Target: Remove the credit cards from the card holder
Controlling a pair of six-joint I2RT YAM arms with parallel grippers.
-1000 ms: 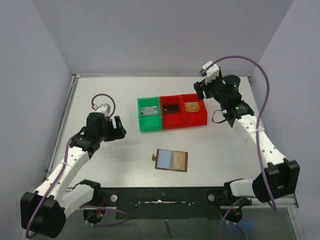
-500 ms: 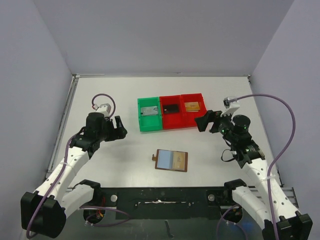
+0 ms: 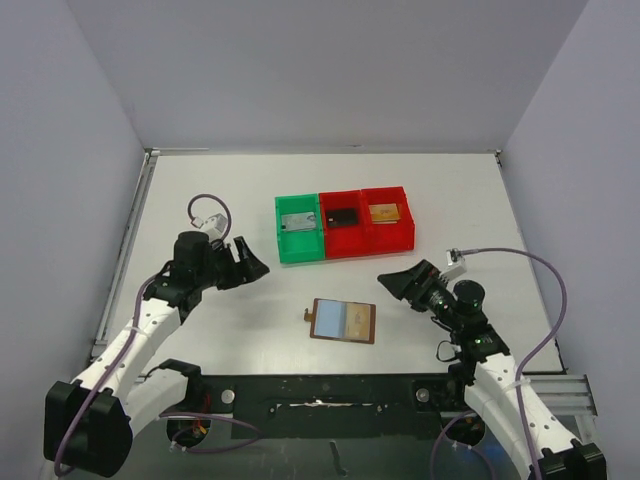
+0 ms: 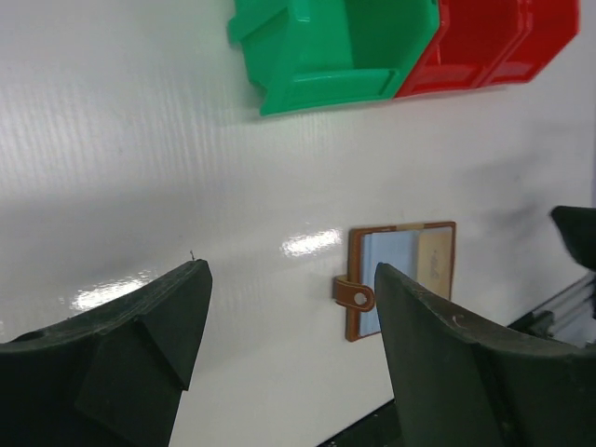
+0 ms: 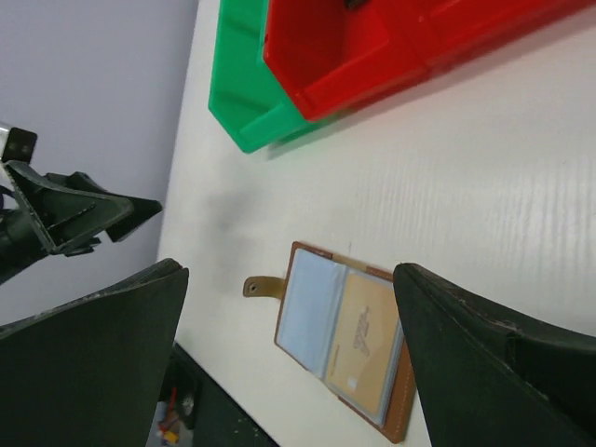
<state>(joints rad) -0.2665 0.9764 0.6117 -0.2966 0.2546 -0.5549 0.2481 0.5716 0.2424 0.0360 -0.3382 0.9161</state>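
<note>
The card holder point(image 3: 342, 321) lies open and flat on the white table near the front edge, with its strap tab pointing left. A gold-yellow credit card point(image 3: 358, 320) sits in its right pocket, and the left pocket shows pale blue. The holder also shows in the left wrist view point(image 4: 405, 275) and the right wrist view point(image 5: 345, 340), where the card point(image 5: 365, 343) is plain. My left gripper point(image 3: 250, 262) is open and empty, up and to the left of the holder point(image 4: 291, 270). My right gripper point(image 3: 395, 283) is open and empty, just up and to the right of it point(image 5: 289, 272).
A green bin point(image 3: 299, 229) and two red bins point(image 3: 344, 224) point(image 3: 388, 218) stand in a row behind the holder. Each holds one flat card: grey, dark and gold. Purple-grey walls enclose the table on the left, back and right.
My right arm has swung from above the right red bin down and forward to the holder's right side. My left gripper has shifted slightly right, toward the holder.
</note>
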